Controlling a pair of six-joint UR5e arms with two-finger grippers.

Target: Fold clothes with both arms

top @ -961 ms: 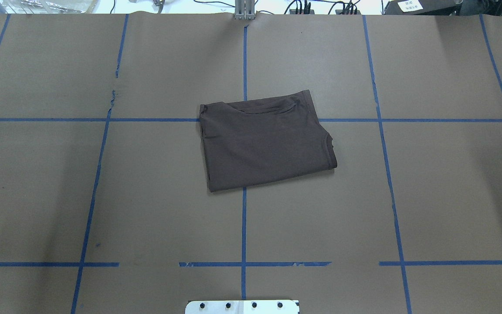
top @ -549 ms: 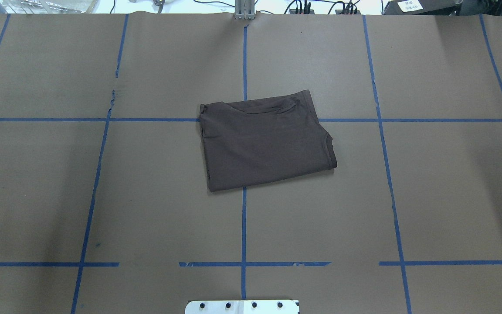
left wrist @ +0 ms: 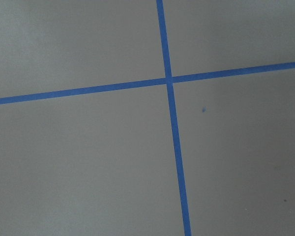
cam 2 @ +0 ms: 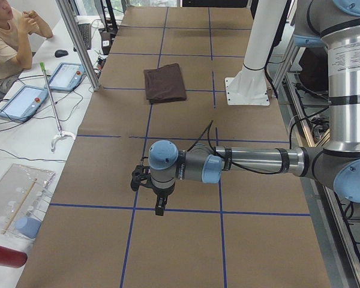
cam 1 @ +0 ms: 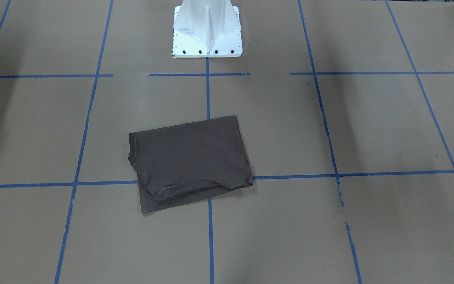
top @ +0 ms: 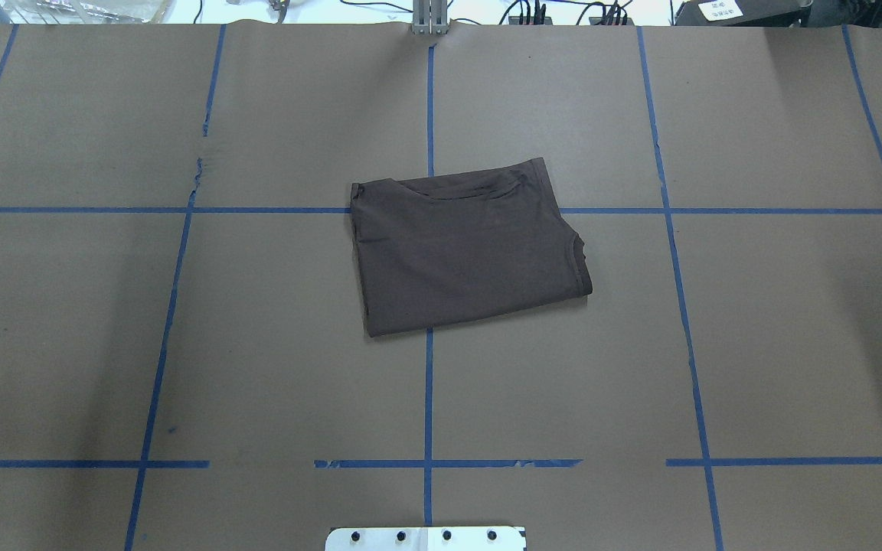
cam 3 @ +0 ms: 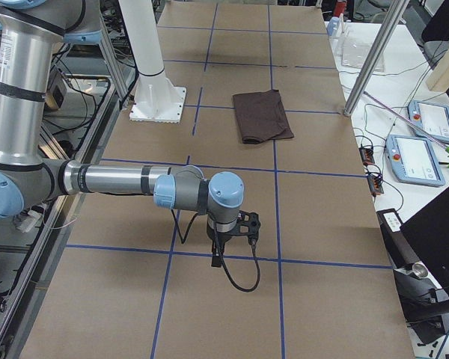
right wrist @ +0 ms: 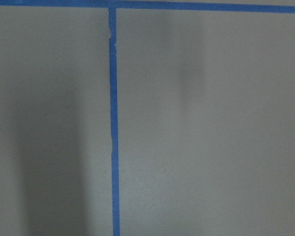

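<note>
T-shirt (top: 464, 245) folded flat, centre of overhead frame; left gripper (cam 2: 158, 207) and right gripper (cam 3: 218, 258) hang well apart from it, cannot tell fingers open or closed; fold looks done, best leave cloth untouched

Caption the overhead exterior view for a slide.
Folded dark brown T-shirt lying across blue tape lines on the brown table.

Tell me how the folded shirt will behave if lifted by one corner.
Probably floppy: the shirt lies flat in soft layers, so a one-corner lift would likely unfold it. It looks like thin cloth, so it is likely light. Pushed, it may bunch on the matte paper.
</note>
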